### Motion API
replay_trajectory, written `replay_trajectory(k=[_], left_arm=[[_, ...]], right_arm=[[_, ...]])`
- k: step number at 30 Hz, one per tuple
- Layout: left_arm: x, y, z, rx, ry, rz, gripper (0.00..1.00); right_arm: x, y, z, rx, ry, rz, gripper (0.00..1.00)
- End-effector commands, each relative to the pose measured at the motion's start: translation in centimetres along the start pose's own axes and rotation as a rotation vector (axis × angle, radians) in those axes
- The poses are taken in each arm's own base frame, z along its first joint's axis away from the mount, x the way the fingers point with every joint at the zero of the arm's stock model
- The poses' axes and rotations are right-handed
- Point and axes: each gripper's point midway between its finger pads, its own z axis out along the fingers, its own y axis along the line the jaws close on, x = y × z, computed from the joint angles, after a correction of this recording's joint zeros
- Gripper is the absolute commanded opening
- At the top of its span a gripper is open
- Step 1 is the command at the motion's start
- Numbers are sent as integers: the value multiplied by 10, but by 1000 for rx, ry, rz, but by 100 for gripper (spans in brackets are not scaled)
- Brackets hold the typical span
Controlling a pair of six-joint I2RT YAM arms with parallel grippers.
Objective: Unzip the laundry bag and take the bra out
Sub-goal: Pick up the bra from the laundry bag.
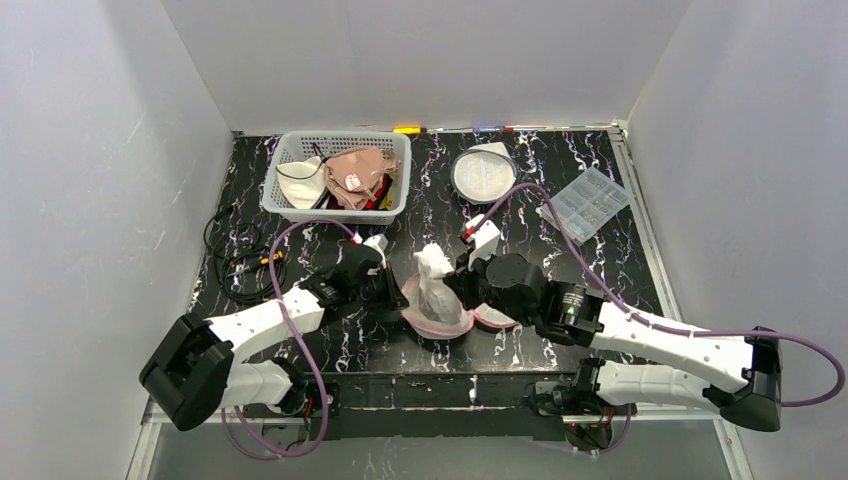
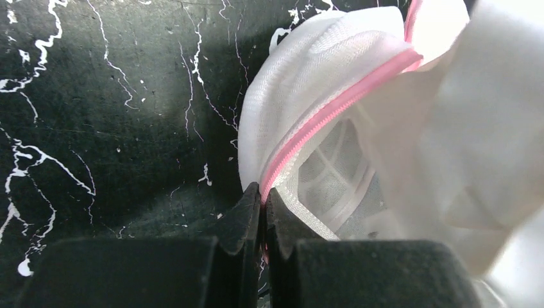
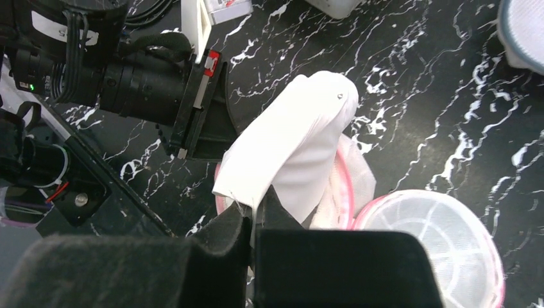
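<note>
– Black fingers of the left pincer point(image 2: 263, 199) fill the bottom of the left wrist view. They are pressed together on the pink zipper tape point(image 2: 340, 106) of the round white mesh laundry bag point(image 2: 301, 83), so that pincer has the bag by its rim.

– And the zip itself?

– Undone, by the look of it. From above, the bag lies split like a clamshell near the 6 o'clock edge of the black white-veined counter point(image 1: 560, 200). One domed half point(image 3: 436, 247) is folded out toward 3 o'clock.

– Where's the bra?

– At the bag's opening. The white padded fabric bra point(image 3: 295, 135) stands up out of it, and the right pincer point(image 3: 255, 212) is clamped on its upper part, jaws nearly touching with the cloth between them.

– So it's out?

– Not quite, I'd judge. Its lower part is right at the bag's rim, and I cannot tell whether a strap or the other cup lies inside.

– What's left?

– Lifting it fully clear while the left side pins the bag, then putting it down. A pale slotted plastic basket point(image 1: 335, 175) of garments sits at 11 o'clock, well apart from the bag. Whether the bra belongs there, I cannot say.
</note>
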Motion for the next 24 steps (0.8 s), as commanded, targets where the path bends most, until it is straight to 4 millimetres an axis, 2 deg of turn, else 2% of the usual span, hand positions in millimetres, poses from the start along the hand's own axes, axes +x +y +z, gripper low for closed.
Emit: replay_trajectory(k=[1, 9, 12, 13, 16, 18, 21, 24], left_arm=[[-13, -3, -10, -39, -32, 32, 0], [-32, -10, -23, -65, -81, 77, 0], [-39, -20, -32, -44, -102, 82, 3], [-45, -22, -37, -40, -128, 85, 8], [-61, -38, -53, 7, -199, 103, 40], [-71, -48, -65, 42, -247, 125, 56], [-85, -61, -83, 102, -337, 150, 74], [-96, -76, -95, 195, -432, 185, 82]], right_arm=[[-42, -8, -15, 54, -85, -38, 1], [-76, -12, -37, 73, -154, -41, 1], [-82, -23, -38, 150, -174, 7, 1], [-82, -29, -37, 193, -172, 22, 1], [-85, -47, -35, 336, -171, 75, 1], [-91, -52, -33, 396, -180, 112, 1], [-101, -53, -30, 437, -220, 192, 1], [-106, -53, -25, 461, -246, 260, 1]])
